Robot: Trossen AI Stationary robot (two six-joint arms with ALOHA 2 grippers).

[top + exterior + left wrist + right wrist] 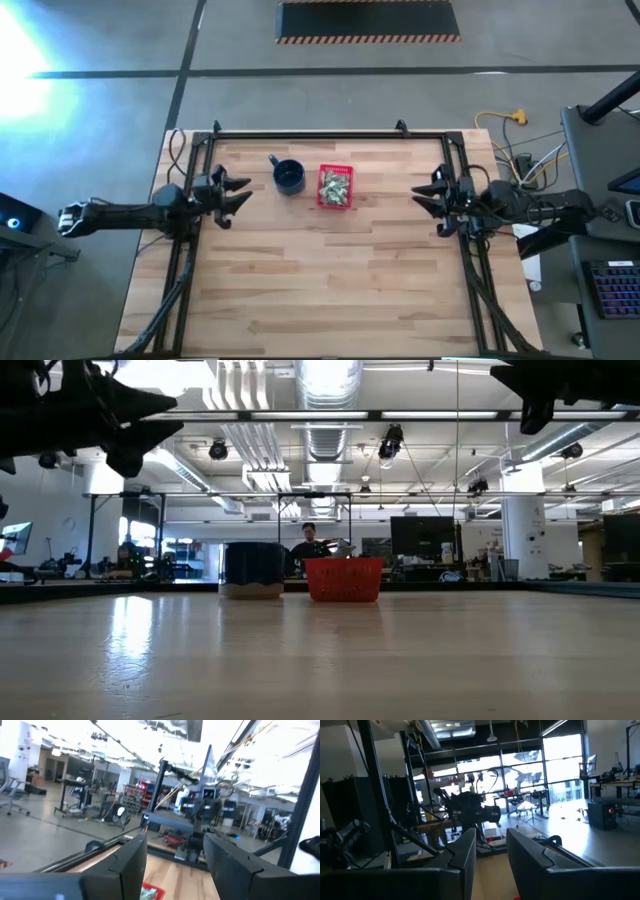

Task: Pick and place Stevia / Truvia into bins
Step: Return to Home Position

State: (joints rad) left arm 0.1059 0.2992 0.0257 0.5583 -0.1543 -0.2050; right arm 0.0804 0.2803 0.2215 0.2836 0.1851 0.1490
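Many sachets (pixel 334 186) in basket (pixel 335 207); left pincer (pixel 247 191) part open, right pincer (pixel 418 197) mostly shut.

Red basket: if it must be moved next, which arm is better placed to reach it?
Right, probably. Nothing stands between the right gripper and the red basket; the dark blue mug stands between that basket and the left gripper.

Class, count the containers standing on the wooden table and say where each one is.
2. The red basket, holding sachets, stands in the table's upper middle in the high view; the dark blue mug stands close on its left. No other container shows; none seems hidden.
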